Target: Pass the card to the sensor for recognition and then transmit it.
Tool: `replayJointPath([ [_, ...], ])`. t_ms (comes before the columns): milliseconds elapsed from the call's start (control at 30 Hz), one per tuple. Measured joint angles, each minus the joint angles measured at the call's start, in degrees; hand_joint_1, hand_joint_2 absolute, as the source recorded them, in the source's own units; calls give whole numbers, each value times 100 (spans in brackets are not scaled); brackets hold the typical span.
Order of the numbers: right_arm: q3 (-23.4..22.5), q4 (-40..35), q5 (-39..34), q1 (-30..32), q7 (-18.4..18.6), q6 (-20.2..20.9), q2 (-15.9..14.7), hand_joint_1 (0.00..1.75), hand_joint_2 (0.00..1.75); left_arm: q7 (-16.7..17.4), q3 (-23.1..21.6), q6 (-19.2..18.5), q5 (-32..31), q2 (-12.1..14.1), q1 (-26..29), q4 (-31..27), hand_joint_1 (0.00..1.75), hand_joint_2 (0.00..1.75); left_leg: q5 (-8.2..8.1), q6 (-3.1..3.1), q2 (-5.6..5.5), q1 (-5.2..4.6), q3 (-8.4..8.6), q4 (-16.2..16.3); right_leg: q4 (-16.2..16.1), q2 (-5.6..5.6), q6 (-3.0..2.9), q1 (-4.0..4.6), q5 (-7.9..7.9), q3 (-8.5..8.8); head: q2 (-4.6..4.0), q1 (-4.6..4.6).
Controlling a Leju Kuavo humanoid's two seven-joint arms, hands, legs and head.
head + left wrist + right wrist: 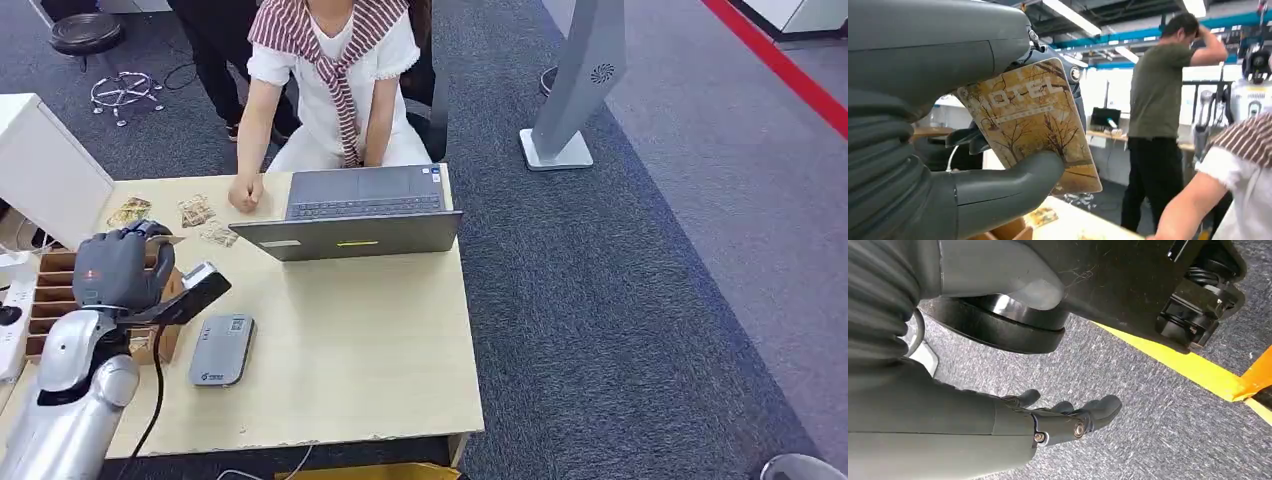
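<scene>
Gripping a hotel card (1035,120) between thumb and fingers (1068,75), the left hand (120,268) hovers above the table's (340,340) left edge. The right hand (1058,422) hangs over carpet, fingers released and holding nothing.

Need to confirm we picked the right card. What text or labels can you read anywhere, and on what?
"HOTEL": on the card held in the left robot hand; finer line beneath is blurred.
Grey sensor box: label and logo too small to read.
Laptop: stickers unreadable.
</scene>
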Motion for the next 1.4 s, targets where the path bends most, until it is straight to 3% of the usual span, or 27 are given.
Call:
replayJointPath([
  [233,0,0,2,0,9,2,0,0,175,70,0,-484,11,-2,3,81,175,175,0,0,1,0,0,0,0,0,0,0,0,-1,-2,0],
  [1300,0,0,2,0,9,2,0,0,175,70,-2,-510,13,-2,18,197,175,175,0,0,0,0,0,0,0,0,0,0,0,-1,0,0],
  [1333,0,0,0,-1,9,2,0,0,175,70,-2,-537,13,-2,22,197,175,175,0,0,0,0,-2,0,0,0,0,0,0,0,-2,-2],
  [1400,-2,0,-66,0,9,2,0,0,175,17,-67,-954,-46,41,172,101,175,175,-9,0,5,-1,2,-3,0,3,0,-6,-2,4,0,2],
])
